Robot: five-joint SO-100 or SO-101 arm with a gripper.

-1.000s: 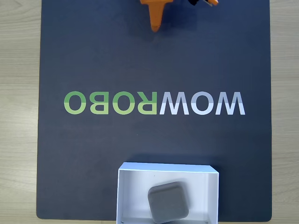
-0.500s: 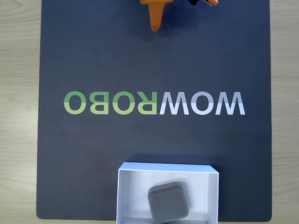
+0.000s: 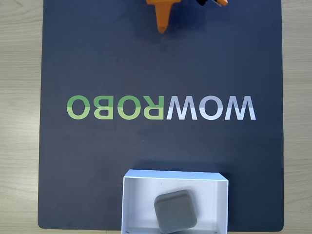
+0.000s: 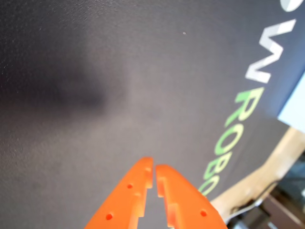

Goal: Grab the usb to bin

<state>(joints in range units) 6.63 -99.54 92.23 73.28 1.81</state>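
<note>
The usb [image 3: 175,210], a matte grey rounded-square block, lies tilted inside the bin [image 3: 129,204], a white shallow box at the bottom edge of the fixed view. My orange gripper [image 3: 161,29] pokes in at the top edge of that view, far from the bin, over the dark mat. In the wrist view the gripper [image 4: 154,169] rises from the bottom edge with its two orange fingertips [image 4: 141,172] pressed almost together and nothing between them. A corner of the bin [image 4: 295,107] shows pale at the right edge of the wrist view.
A dark mat [image 3: 97,161] with the upside-down WOWROBO print [image 3: 161,107] covers the light wooden table [image 3: 19,122]. The mat's right edge and the table wood [image 4: 267,171] appear in the wrist view. A black and orange arm part [image 3: 212,3] sits at the top.
</note>
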